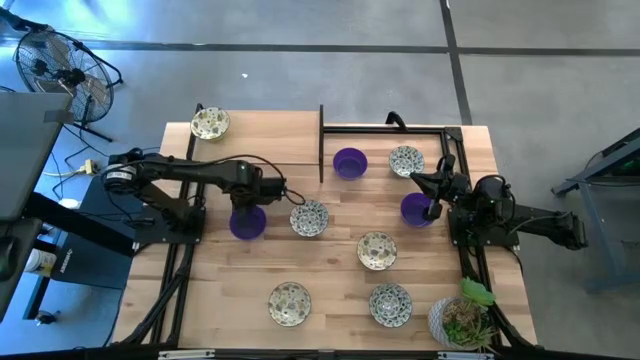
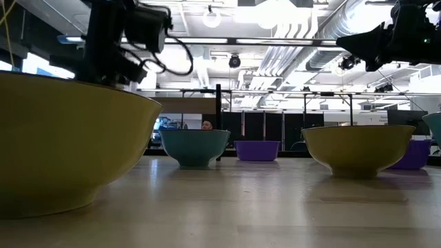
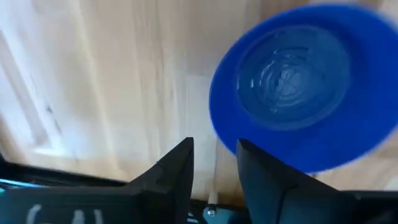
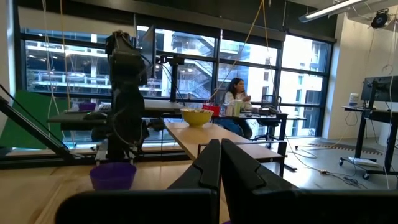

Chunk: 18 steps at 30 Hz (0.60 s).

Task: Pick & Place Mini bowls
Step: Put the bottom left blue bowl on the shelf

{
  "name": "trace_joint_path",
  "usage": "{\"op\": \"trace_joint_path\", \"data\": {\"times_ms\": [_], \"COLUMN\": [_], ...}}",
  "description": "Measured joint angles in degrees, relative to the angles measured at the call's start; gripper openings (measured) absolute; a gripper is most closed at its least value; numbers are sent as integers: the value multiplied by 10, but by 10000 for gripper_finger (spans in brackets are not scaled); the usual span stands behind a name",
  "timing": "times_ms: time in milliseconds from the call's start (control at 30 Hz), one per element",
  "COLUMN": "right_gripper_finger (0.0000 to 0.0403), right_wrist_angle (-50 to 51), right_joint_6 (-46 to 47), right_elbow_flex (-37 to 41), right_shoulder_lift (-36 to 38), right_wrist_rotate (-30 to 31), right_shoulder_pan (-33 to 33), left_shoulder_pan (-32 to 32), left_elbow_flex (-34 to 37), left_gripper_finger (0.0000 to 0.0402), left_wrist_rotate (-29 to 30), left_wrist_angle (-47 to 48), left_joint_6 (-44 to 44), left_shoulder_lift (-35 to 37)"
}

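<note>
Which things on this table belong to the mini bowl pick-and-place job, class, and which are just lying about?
Belong to the job:
purple mini bowls
floral mini bowls
left gripper, beside a purple bowl
right gripper

Just lying about:
potted plant
floor fan

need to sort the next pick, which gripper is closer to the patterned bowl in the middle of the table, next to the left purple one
Left. The left gripper hangs just beside that patterned bowl, above the purple bowl. The right gripper sits across the table, over another purple bowl.
</note>
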<state>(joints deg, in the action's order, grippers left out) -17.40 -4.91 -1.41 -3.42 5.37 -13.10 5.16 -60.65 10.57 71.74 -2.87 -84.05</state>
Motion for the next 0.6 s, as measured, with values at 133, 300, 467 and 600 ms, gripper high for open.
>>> {"op": "trace_joint_path", "data": {"times_ms": [133,300,467,600], "right_gripper_finger": [0,0,0,0], "right_wrist_angle": [0,0,0,0], "right_joint_6": [0,0,0,0], "right_elbow_flex": [0,0,0,0], "right_shoulder_lift": [0,0,0,0], "right_wrist_rotate": [0,0,0,0], "right_shoulder_pan": [0,0,0,0], "left_shoulder_pan": [-59,-171,-245,-251], "left_elbow_flex": [-32,-37,-36,-34], "left_gripper_finger": [110,84,82,106], "left_wrist_rotate": [-34,-62,-26,-29], "left_wrist_angle": [-6,-50,-81,-85], "left_joint_6": [-26,-31,27,90], "left_shoulder_lift": [2,2,-17,-36]}}
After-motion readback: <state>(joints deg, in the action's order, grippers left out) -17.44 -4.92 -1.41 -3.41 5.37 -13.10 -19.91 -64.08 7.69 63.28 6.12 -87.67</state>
